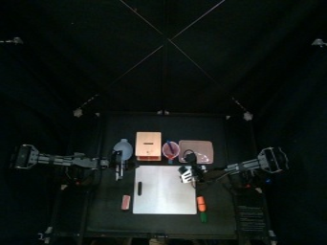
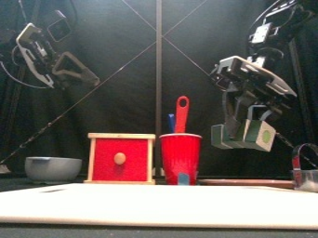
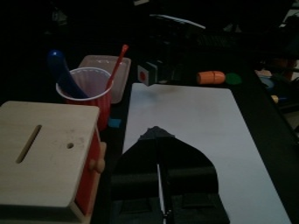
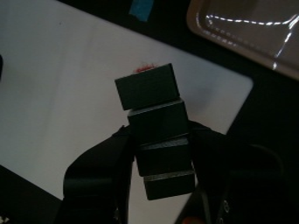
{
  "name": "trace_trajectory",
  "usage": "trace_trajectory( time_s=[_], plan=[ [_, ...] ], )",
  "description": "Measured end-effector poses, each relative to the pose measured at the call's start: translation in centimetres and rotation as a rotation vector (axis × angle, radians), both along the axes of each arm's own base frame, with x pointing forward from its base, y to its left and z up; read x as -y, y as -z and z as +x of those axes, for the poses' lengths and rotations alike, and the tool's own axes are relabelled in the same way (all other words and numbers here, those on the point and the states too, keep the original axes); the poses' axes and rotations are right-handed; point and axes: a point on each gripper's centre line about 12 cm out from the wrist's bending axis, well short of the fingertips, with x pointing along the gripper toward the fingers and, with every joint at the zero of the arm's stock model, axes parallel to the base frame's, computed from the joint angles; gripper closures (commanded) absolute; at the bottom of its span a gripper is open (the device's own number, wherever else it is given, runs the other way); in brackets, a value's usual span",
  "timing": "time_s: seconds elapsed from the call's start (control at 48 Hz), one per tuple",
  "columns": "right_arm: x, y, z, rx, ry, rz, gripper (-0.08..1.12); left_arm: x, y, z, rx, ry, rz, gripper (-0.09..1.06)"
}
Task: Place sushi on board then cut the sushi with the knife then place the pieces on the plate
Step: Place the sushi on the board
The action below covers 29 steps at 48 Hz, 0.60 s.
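so the right gripper (image 4: 158, 142) had the dark green blocky toy sushi roll (image 4: 149, 92) clamped between its jaws, up over the white cutting board (image 4: 65, 70); left gripper (image 3: 158, 136) was pinched closed.

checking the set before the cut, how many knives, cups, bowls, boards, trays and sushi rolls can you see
knives: 2 (red knife, blue knife)
red cup: 1
bowl: 1
cutting board: 1
pink tray: 1
sushi roll: 1, held in the right gripper
total: 7
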Motion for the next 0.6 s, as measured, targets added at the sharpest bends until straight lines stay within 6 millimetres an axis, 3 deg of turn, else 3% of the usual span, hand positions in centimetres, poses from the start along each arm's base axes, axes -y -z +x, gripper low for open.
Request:
trace_trajectory(
  time_s=[0.292,0.604],
  plan=[
    [-3.7,0.9,3.0,0.025,0.232,0.012,0.47,0.0,-0.2,0.0,0.006,0.000,0.000,0.98],
    [-5.0,2.5,7.3,-0.025,0.356,0.010,0.47,0.0,0.0,-0.2,0.002,0.000,0.000,0.98]
  ],
)
